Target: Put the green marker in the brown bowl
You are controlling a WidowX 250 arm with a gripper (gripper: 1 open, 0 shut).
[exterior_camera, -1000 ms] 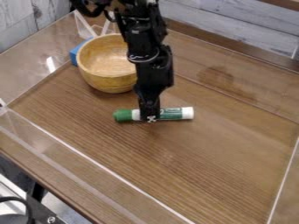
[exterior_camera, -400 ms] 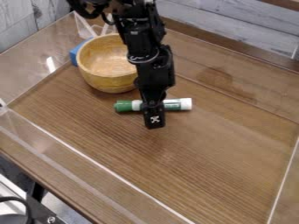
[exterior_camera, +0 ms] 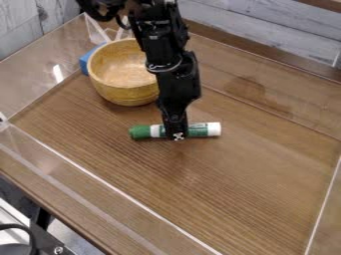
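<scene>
- The green marker (exterior_camera: 176, 130) lies flat on the bench (exterior_camera: 200, 189), near the middle of the wooden surface, and is not yet in the bowl.
- Its long axis runs roughly left to right across the picture, tilted only slightly, with the green end at the left and the white-labelled part reaching out to the right.
- The gripper (exterior_camera: 173, 130) points straight down and sits right on the marker's middle, crossing the long axis at about a right angle, so the marker sticks out on both sides of it.
- The jaws are at the marker's body but do not grip it yet; the marker looks to be resting on the bench rather than lifted.
- The brown bowl (exterior_camera: 123, 72) stands beyond and to the left of the marker, near but clearly apart from it, with its opening facing up and nothing visible inside.
- A small blue object (exterior_camera: 87, 60) shows just behind the bowl's left rim.
- Judged from this layout, the coming move is a grip and a lift, then a carry back and to the left, over the bowl's near rim.
- Since the marker is about as long as the bowl is wide, it should be let go near the bowl's centre.
</scene>
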